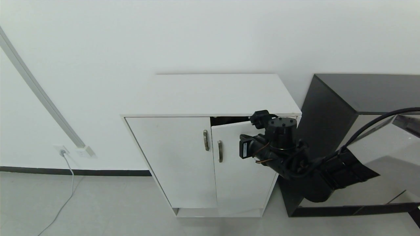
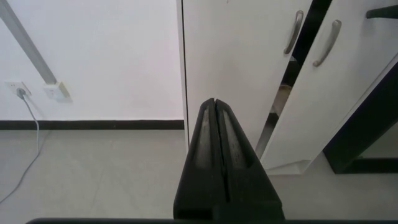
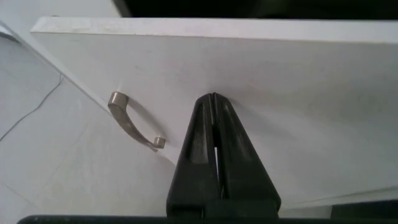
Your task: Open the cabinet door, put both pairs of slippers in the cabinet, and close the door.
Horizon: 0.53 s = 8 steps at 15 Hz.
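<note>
A white cabinet (image 1: pixel 216 95) stands against the wall with two doors. Its left door (image 1: pixel 174 160) is closed. The right door (image 1: pixel 242 183) hangs slightly ajar, with a dark gap along its top and at the middle seam (image 2: pixel 278 112). Each door carries a metal handle, the left door's handle (image 1: pixel 206 140) and the right door's handle (image 1: pixel 220 151). My right arm (image 1: pixel 279 144) is in front of the right door's upper part. The right gripper (image 3: pixel 214 99) is shut, its tip at the door face beside the handle (image 3: pixel 134 127). My left gripper (image 2: pixel 215 102) is shut on nothing, well above the floor, short of the cabinet.
A black glossy cabinet (image 1: pixel 328 108) stands close against the white cabinet's right side. A wall socket with a grey cable (image 1: pixel 62 152) and a slanting grey conduit (image 1: pixel 39 91) are at the left. Bare grey floor (image 1: pixel 98 203) lies before the cabinet's left half.
</note>
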Tool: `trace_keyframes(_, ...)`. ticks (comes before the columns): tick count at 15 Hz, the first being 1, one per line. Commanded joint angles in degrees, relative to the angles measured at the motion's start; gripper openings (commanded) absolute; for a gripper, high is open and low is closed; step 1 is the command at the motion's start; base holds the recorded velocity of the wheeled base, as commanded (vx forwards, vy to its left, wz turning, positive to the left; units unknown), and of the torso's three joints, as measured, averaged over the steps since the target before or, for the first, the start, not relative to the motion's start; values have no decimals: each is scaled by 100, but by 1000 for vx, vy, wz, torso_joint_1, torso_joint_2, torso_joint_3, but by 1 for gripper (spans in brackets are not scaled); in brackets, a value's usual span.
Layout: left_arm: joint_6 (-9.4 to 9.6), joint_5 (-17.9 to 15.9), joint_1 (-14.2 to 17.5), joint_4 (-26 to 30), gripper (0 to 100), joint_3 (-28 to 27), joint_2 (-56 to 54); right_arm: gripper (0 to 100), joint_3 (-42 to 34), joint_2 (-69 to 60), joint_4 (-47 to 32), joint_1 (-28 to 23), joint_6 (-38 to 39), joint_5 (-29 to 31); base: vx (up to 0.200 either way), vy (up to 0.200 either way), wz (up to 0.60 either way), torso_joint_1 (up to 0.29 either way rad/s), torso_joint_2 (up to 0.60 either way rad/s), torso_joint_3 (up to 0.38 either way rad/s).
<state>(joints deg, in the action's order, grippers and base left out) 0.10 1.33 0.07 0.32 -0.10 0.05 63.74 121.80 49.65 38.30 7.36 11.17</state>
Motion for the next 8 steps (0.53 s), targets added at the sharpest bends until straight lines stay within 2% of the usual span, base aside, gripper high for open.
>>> trace_keyframes(1,-1,-1,1,3,0,1,-5,0,305,213,-114,-77,2,0,0,0,0,0,0,0)
trace_keyframes(8,-1,-1,1,3,0,1,-5,0,753,468,-272,-200,2,0,0,0,0,0,0,0)
